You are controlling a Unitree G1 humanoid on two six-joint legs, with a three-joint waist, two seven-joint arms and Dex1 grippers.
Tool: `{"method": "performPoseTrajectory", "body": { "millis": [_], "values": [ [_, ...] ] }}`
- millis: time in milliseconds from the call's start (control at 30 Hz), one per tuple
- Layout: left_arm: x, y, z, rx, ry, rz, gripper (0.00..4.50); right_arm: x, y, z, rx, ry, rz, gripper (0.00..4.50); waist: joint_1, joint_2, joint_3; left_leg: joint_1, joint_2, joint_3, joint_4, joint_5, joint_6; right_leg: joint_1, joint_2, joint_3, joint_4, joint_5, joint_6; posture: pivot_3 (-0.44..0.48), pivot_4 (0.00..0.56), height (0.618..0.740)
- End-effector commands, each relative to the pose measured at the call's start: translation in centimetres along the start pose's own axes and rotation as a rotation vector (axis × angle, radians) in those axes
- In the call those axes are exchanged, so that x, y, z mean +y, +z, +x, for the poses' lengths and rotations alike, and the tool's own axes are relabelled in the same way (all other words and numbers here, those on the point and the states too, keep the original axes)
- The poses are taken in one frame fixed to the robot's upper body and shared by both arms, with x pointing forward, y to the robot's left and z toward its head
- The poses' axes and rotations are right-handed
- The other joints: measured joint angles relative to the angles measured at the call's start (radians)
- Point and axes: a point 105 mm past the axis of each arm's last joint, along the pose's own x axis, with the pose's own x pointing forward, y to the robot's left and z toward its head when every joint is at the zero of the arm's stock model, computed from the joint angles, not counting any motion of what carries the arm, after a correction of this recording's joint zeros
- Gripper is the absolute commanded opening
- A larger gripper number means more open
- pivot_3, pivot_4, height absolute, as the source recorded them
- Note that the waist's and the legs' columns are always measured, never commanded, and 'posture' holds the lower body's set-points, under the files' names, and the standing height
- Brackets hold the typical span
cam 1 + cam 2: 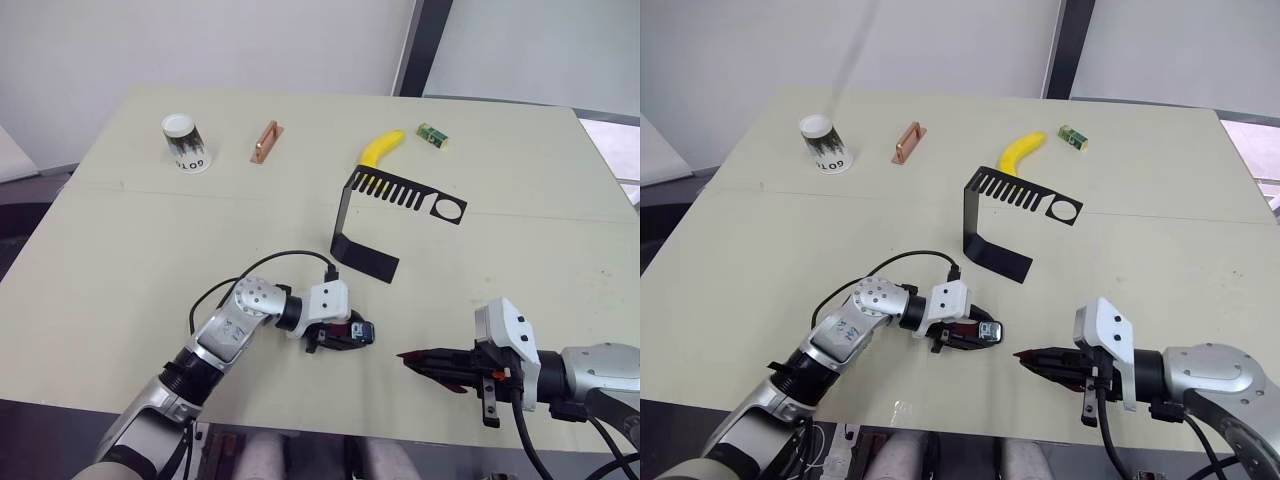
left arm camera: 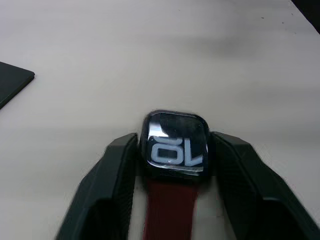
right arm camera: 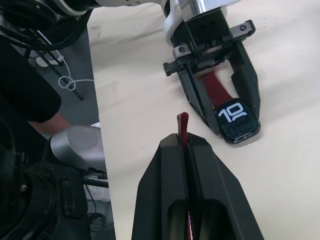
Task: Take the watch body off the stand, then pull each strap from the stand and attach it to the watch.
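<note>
My left gripper (image 1: 350,335) is closing on the watch body (image 2: 176,145), low over the table's front middle. The watch's pale digits face up. One maroon strap (image 2: 170,210) runs back from the watch between the fingers. A short way to the right, my right gripper (image 1: 407,356) points at the watch and is shut on the other maroon strap (image 3: 183,125), whose tip sticks out past the fingertips. A small gap separates that tip from the watch body (image 3: 237,115). The black stand (image 1: 345,215) is upright behind them, its comb-slotted arm and ring bare.
Along the far side of the table (image 1: 110,300) are a paper cup (image 1: 186,142), a copper bar (image 1: 265,141), a banana (image 1: 381,148) and a small green block (image 1: 432,136). The table's front edge runs just below both grippers.
</note>
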Motion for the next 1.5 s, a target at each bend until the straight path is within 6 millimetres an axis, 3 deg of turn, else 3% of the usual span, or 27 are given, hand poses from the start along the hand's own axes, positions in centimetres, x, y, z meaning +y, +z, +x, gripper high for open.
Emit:
{"method": "performPoseTrajectory", "body": {
  "millis": [33,200,333,533,933,1500],
  "values": [
    [0.2,0.0,-0.3,-0.005,0.014,-0.038,1.59,-0.1,0.7,0.0,-0.023,-0.003,-0.065,0.00,-0.001,0.000,0.000,0.000,0.000,0.000,0.000,0.000,0.000,0.000,0.000,0.000,0.000,0.000,0.000,0.000,0.150,0.740],
    [2.3,2.1,-2.9,-0.118,0.032,-0.335,1.59,-1.6,2.8,0.5,-0.034,-0.062,-0.277,0.00,-0.005,0.000,0.000,0.000,0.000,0.000,0.005,0.000,0.000,-0.001,0.001,0.000,0.005,0.000,0.000,0.000,0.150,0.740],
    [2.6,3.4,-4.6,-0.212,-0.032,-0.613,1.59,-2.4,3.9,1.0,-0.029,-0.106,-0.453,0.00,-0.004,0.000,0.000,-0.001,0.000,-0.001,0.007,0.000,0.000,-0.002,0.000,0.000,0.009,0.000,0.000,0.000,0.150,0.740],
    [2.4,4.1,-6.1,-0.283,-0.096,-0.816,1.59,-3.1,5.1,2.1,-0.032,-0.172,-0.684,0.00,-0.005,0.000,0.000,-0.002,0.000,-0.001,0.008,0.000,0.000,-0.002,0.000,0.000,0.011,0.000,0.000,0.000,0.150,0.740],
    [2.7,5.3,-6.4,-0.333,-0.142,-0.880,1.59,-4.1,5.3,3.5,-0.016,-0.235,-0.791,0.00,-0.006,0.000,0.000,-0.002,0.000,-0.002,0.010,0.000,0.000,-0.003,0.000,0.000,0.013,0.000,0.000,0.000,0.150,0.740],
    [2.9,4.7,-6.6,-0.350,-0.145,-0.901,1.59,-4.5,5.3,3.3,-0.001,-0.272,-0.815,0.00,-0.006,0.000,0.000,-0.001,0.000,-0.002,0.010,0.000,0.000,-0.003,0.000,0.000,0.014,0.000,0.000,0.000,0.150,0.740]
  ]
}}
